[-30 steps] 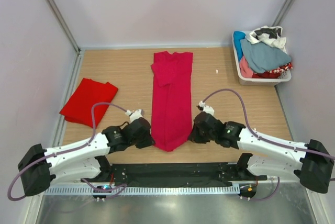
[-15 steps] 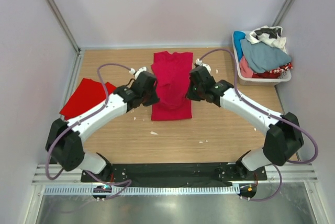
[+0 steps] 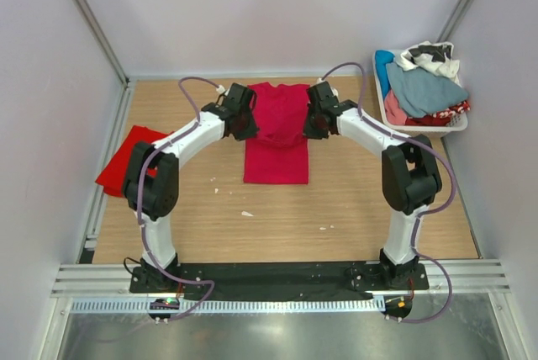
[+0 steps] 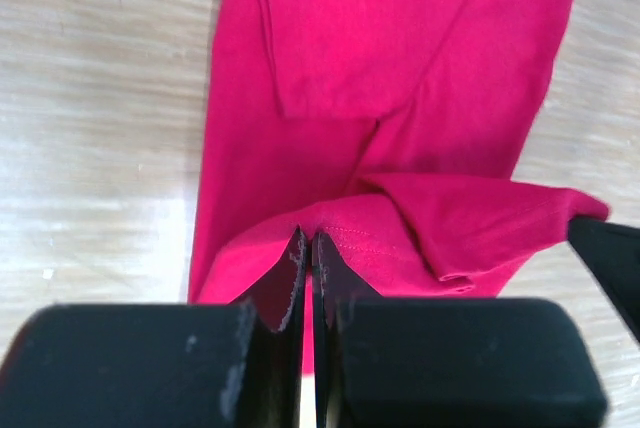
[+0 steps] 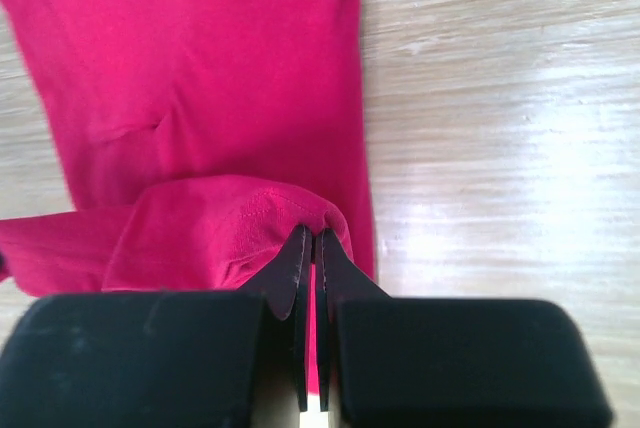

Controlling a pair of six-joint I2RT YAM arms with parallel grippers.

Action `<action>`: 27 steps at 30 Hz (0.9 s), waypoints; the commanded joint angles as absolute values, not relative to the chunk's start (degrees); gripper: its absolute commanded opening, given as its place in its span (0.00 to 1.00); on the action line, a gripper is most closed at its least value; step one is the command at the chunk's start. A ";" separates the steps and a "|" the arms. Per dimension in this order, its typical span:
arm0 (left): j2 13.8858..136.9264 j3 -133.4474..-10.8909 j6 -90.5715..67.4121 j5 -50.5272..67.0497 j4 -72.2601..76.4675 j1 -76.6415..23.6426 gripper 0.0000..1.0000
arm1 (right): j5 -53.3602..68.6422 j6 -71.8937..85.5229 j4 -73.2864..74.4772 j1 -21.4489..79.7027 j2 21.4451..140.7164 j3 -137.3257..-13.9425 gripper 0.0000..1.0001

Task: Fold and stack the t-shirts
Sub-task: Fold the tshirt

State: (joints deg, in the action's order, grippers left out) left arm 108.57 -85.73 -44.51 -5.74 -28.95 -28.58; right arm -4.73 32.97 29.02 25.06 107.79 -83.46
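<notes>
Wrist cameras show the left gripper (image 4: 306,240) and right gripper (image 5: 308,238) each pinching the hem of the crimson t-shirt (image 3: 277,162), jaws closed tight. Only the overhead view shows the scarlet t-shirt (image 3: 124,156), far left.

- From above, I lose the lifted edge of the crimson t-shirt (image 3: 277,137) under the left gripper (image 3: 245,122) and right gripper (image 3: 314,119). Their jaws are too small to read there.
- My left arm's elbow (image 3: 155,183) covers part of the scarlet t-shirt (image 3: 122,162).
- Both wrist views cut the crimson cloth off at the top edge.
- White specks (image 3: 246,214) on the tabletop (image 3: 353,200) are too small to identify.
</notes>
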 commanded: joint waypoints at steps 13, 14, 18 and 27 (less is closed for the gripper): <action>115.22 -93.86 -44.12 -0.35 -28.91 -23.56 0.28 | -4.39 31.90 27.16 23.64 114.34 -93.69 0.33; 115.31 -93.87 -44.47 -0.26 -29.18 -22.95 0.41 | -5.35 31.99 27.42 23.64 114.26 -94.21 0.43; 113.04 -91.59 -43.86 1.32 -29.27 -22.33 0.66 | -8.35 32.43 26.64 23.64 109.61 -90.01 0.64; 99.33 -70.25 -44.20 4.74 -23.74 -23.38 0.69 | 2.72 33.48 16.79 23.64 91.42 -62.69 0.61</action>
